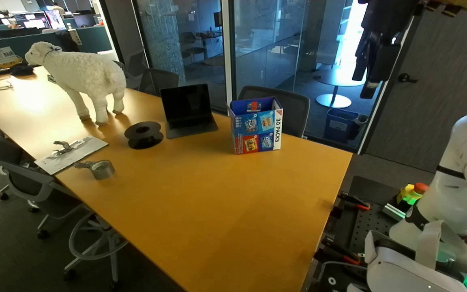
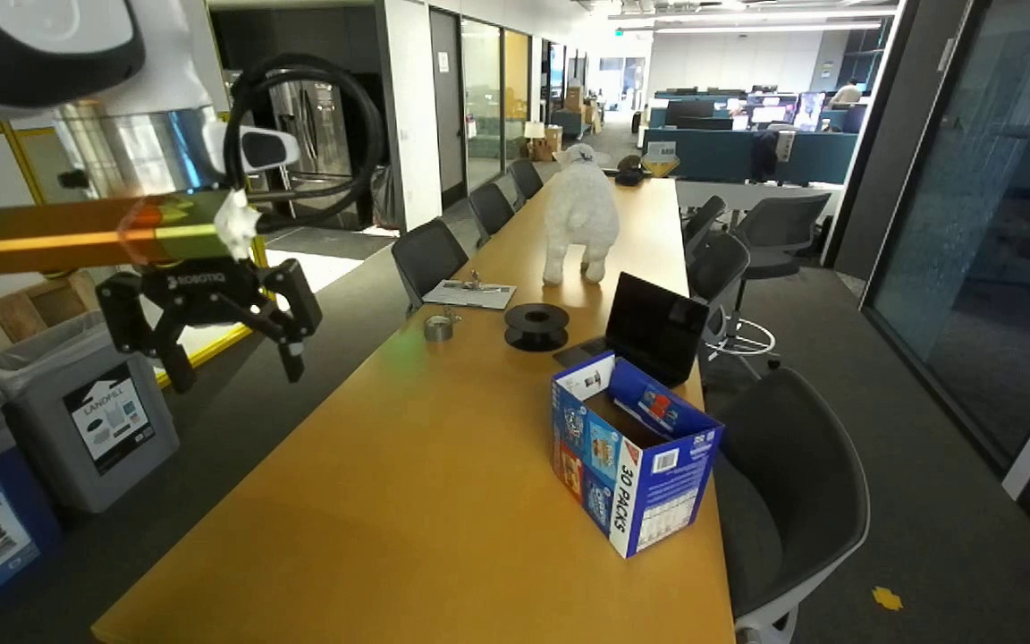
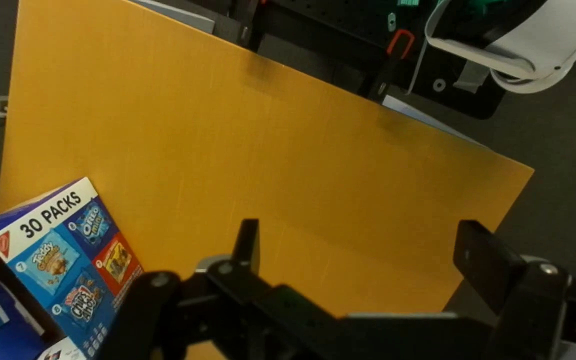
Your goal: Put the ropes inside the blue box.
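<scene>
Gripper [image 2: 237, 371] raised above the height of the blue box [image 2: 594, 444], well apart from its snack-printed face. Jaws wide apart, holding nothing; tabletop [image 3: 318, 165] shows between them in wrist view. Box upright on the tabletop, open-topped, its interior partly hidden; cannot tell whether the ropes lie inside. Open laptop [image 2: 658, 324] near the box; black spool [image 2: 536, 331] farther from it; toy sheep [image 2: 582, 210] farther still, all three on the same tabletop.

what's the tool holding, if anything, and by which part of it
Nothing is held: the tool is open in the wrist view, its jaws wide apart with nothing gripped between them.
</scene>
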`<state>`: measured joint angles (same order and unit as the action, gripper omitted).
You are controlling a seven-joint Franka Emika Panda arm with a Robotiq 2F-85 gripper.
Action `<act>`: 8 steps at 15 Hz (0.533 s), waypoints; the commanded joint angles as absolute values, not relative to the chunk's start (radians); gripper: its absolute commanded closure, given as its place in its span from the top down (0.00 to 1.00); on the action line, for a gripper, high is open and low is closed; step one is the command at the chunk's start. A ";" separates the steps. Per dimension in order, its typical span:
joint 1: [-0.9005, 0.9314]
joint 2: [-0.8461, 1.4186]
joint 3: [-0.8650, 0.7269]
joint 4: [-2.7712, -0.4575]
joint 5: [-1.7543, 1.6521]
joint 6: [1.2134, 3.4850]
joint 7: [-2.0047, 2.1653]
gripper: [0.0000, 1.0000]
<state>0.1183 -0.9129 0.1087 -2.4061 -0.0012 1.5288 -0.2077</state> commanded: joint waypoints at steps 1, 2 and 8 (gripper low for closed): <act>0.134 -0.881 0.164 -2.456 -0.042 1.543 -0.131 1.00; 0.134 -0.872 0.171 -2.468 -0.052 1.546 -0.117 1.00; 0.147 -0.851 0.160 -2.504 -0.069 1.532 -0.088 1.00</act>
<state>0.1225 -0.8554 0.1759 -2.5065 -0.0585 1.5345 -0.1020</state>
